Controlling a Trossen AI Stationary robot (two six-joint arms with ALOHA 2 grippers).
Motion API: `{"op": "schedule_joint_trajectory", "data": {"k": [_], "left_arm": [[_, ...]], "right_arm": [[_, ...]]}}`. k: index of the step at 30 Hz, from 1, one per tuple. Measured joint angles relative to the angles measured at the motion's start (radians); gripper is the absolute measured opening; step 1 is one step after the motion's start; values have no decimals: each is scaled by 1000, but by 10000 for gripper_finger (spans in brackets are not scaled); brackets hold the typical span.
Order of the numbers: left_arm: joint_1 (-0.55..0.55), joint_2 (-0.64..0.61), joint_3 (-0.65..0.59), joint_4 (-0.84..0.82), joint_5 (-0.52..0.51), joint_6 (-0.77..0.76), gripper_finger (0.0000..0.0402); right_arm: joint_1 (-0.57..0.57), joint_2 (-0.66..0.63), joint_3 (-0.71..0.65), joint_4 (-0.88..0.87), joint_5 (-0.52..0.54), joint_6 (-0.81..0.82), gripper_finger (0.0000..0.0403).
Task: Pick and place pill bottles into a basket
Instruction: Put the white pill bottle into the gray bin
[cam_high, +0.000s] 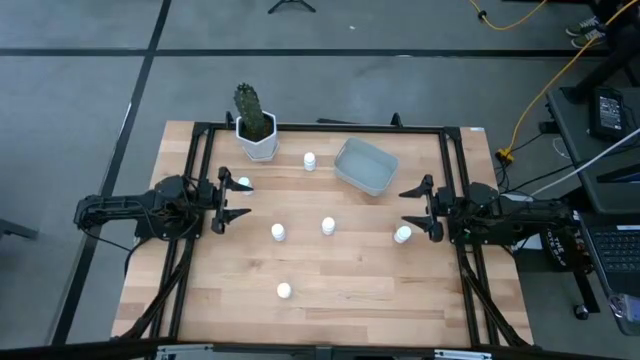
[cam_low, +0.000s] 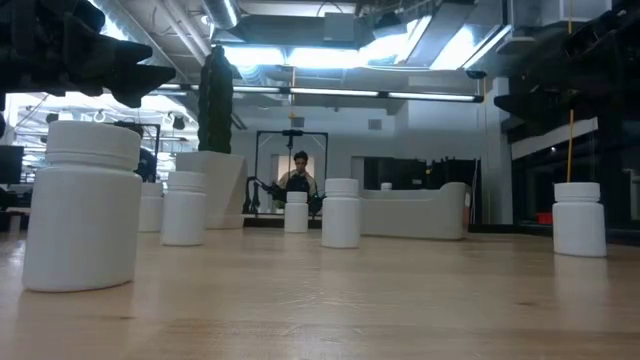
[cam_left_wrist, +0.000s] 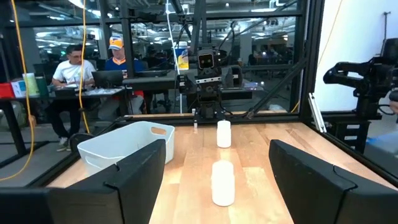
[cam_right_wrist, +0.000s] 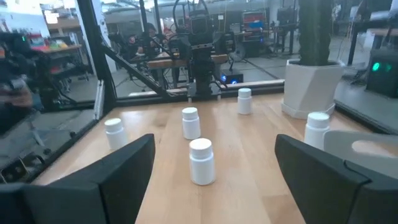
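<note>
Several small white pill bottles stand upright on their bases, scattered over the wooden table: one (cam_high: 309, 160) beside the basket, one (cam_high: 243, 184) by my left gripper, two mid-table (cam_high: 278, 232) (cam_high: 328, 226), one (cam_high: 402, 234) by my right gripper, one (cam_high: 284, 290) nearer the front. The pale grey-blue basket (cam_high: 366, 166) sits at the far middle and holds nothing that I can see. My left gripper (cam_high: 240, 200) hovers open at the left edge. My right gripper (cam_high: 405, 207) hovers open at the right edge. Both point level toward the table's middle, above the bottles.
A white hexagonal pot with a cactus (cam_high: 256, 135) stands at the far left, next to the basket. A black frame (cam_high: 320, 128) runs along the table's edges. People sit at desks in the room beyond (cam_left_wrist: 74, 68).
</note>
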Motion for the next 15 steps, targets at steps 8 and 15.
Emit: {"op": "schedule_joint_trajectory", "data": {"k": [8,15], "left_arm": [[0,0,0,0,-2,1,281],[0,0,0,0,-2,1,281]], "right_arm": [[0,0,0,1,0,-13,334],[0,0,0,0,0,-15,334]]}}
